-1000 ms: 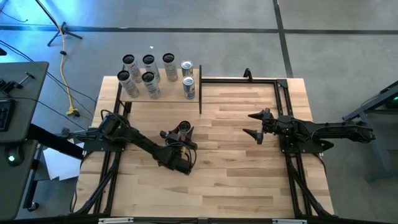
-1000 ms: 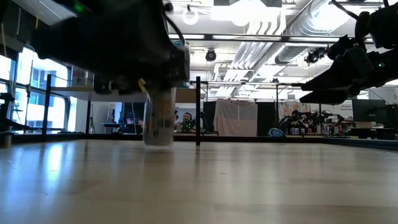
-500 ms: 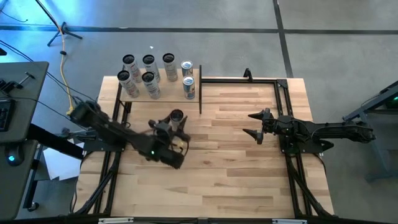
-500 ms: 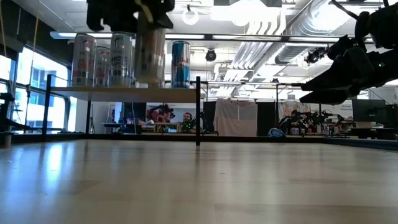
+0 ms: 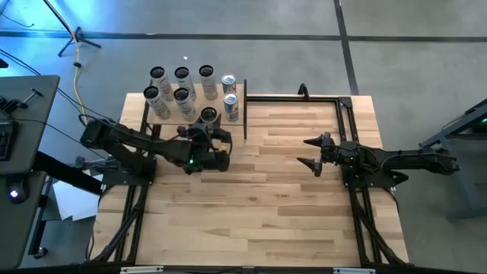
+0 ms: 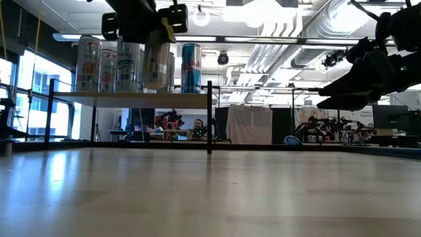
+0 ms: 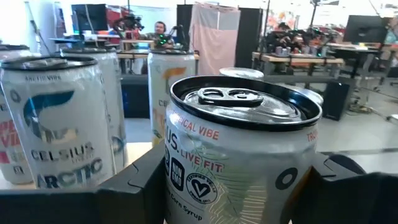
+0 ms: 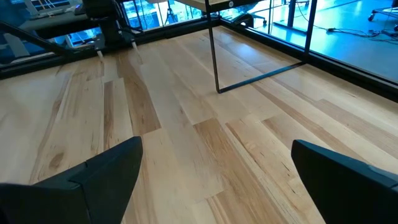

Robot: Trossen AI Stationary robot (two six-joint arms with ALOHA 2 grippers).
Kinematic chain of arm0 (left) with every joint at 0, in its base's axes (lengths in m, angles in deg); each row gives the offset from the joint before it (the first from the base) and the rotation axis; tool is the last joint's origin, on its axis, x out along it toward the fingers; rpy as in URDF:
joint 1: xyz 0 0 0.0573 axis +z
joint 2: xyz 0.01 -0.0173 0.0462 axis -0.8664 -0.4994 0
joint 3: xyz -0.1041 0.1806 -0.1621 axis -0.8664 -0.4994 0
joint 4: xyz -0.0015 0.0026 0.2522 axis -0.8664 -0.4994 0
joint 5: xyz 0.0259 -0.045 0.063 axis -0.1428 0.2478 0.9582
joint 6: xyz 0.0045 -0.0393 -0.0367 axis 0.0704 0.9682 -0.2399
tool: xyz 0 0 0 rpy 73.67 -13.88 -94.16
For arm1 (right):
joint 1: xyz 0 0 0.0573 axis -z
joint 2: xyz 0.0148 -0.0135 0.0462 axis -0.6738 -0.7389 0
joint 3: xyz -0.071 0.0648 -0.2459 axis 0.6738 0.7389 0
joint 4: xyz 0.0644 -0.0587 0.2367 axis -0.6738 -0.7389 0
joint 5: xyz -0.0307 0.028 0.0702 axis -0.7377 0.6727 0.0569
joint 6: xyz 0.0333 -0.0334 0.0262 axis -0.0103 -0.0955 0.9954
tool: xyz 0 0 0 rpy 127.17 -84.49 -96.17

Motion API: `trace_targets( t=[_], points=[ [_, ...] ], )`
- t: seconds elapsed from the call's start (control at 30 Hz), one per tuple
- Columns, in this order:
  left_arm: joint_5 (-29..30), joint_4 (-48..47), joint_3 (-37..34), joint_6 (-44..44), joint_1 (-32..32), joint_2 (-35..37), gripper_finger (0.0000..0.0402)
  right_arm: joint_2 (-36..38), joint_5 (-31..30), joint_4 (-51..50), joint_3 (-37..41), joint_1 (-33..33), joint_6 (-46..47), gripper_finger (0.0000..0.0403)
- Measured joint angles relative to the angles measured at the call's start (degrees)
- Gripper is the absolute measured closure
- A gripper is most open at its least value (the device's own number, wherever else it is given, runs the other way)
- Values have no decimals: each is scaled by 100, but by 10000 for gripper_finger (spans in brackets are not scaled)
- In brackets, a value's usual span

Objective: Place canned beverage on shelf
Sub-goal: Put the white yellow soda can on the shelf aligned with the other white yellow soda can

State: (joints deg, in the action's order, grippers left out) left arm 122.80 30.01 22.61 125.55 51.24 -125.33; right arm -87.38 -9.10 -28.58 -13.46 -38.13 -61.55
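The left pincer [image 5: 207, 131], clenched on a Celsius can [image 5: 208, 116], hangs at the shelf [image 6: 131, 96] edge, where crowded cans [image 5: 181, 95] could get knocked over.

A grey concrete floor [image 5: 396, 61] surrounds the plank counter [image 5: 289, 190], a yellow cable [image 5: 82, 99] trails at the far left, and beyond hang white ceiling ducts [image 6: 289, 39], with tall windows [image 6: 39, 92] at left.
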Motion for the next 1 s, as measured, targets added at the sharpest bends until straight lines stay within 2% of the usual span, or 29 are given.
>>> trace_targets(
  t=[0.6, 0.77, 1.0],
  points=[
    [21, 288, 0, 214, 804, 4, 204, 1, 0, 0, 0, -1, 0, 3],
    [25, 785, 0, -247, 1030, 4, 204, 1, 1, 0, 0, 1, 0, 3],
    [-107, 1632, 2, -1398, 1268, 4, 204, 1, 1, 0, 0, 0, -1, 3]
  ],
)
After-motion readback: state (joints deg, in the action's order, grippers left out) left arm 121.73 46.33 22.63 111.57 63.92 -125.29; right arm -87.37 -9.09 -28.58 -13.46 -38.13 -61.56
